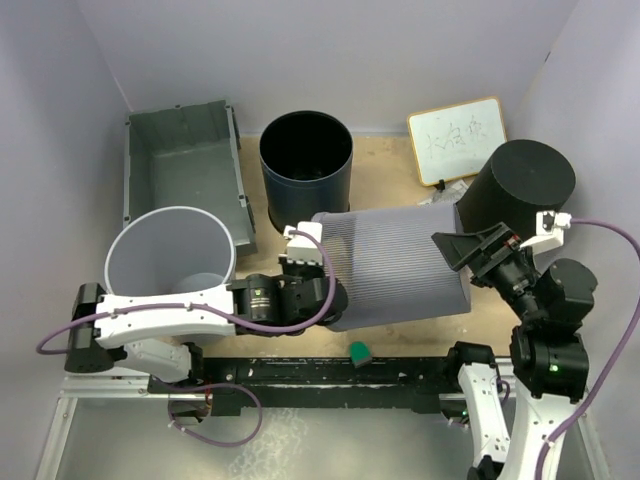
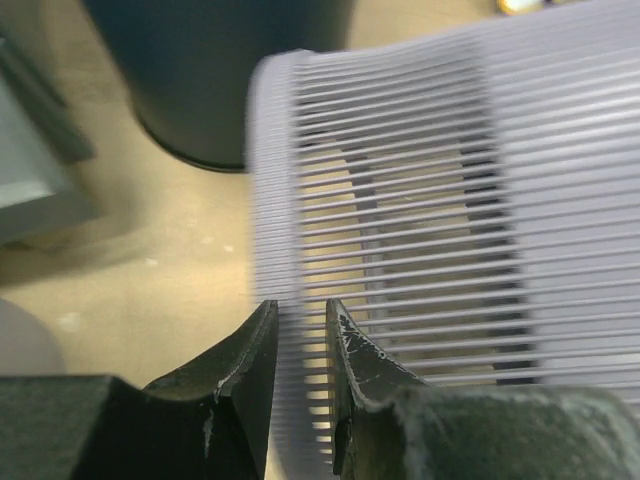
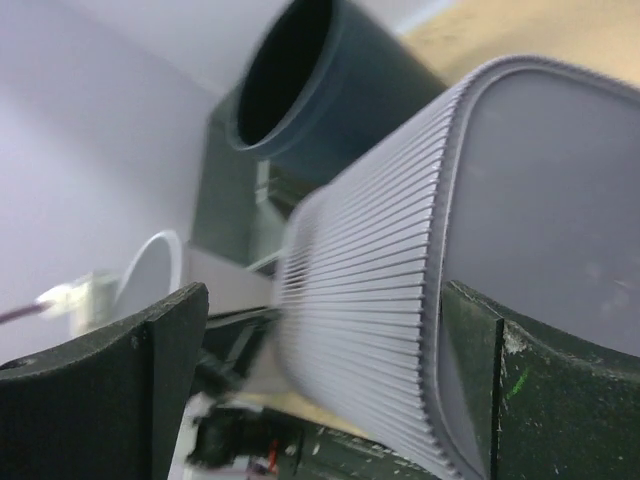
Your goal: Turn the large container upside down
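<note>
Left gripper clamped on the rim of the basket, which lies on its side. Right gripper spread wide at its base. Crate sits upright, back left.

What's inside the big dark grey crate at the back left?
The crate shows a bare floor and walls, with nothing lying in it. Its near end is covered by the round light grey bin, so that part cannot be checked.

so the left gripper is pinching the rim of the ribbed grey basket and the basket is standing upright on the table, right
Not upright: the ribbed grey basket lies on its side, mouth toward the left gripper, which does pinch its rim. The top external view shows it.
</note>
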Controlling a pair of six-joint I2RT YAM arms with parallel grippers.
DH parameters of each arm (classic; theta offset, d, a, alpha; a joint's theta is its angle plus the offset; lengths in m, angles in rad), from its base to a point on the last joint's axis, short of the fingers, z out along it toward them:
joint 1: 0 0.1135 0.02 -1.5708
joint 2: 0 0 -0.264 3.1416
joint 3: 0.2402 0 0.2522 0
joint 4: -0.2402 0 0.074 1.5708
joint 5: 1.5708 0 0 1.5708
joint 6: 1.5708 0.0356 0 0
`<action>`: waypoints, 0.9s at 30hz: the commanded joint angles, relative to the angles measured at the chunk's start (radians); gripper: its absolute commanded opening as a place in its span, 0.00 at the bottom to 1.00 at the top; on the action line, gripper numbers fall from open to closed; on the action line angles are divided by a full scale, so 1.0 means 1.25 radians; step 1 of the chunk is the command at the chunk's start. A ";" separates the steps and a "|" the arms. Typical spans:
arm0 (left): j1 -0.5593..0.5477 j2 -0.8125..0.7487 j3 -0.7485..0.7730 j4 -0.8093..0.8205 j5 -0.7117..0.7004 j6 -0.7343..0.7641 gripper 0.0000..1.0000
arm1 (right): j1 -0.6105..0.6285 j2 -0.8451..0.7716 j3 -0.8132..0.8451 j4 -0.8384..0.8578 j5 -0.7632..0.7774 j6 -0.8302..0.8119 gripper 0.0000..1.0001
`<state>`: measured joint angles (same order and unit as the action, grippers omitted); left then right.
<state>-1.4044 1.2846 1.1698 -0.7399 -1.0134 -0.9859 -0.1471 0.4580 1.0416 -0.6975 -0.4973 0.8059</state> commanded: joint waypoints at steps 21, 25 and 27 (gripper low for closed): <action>-0.017 0.255 0.076 0.290 0.268 0.082 0.37 | 0.022 0.067 0.147 0.028 -0.173 -0.005 1.00; -0.010 0.286 0.101 0.291 0.285 0.096 0.41 | 0.022 0.098 0.191 -0.005 -0.168 -0.045 1.00; -0.007 0.297 0.108 0.304 0.298 0.106 0.41 | 0.022 0.111 0.219 -0.022 -0.169 -0.065 1.00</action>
<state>-1.4208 1.6402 1.2446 -0.4263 -0.6762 -0.8928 -0.1242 0.5591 1.2373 -0.6998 -0.7155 0.8021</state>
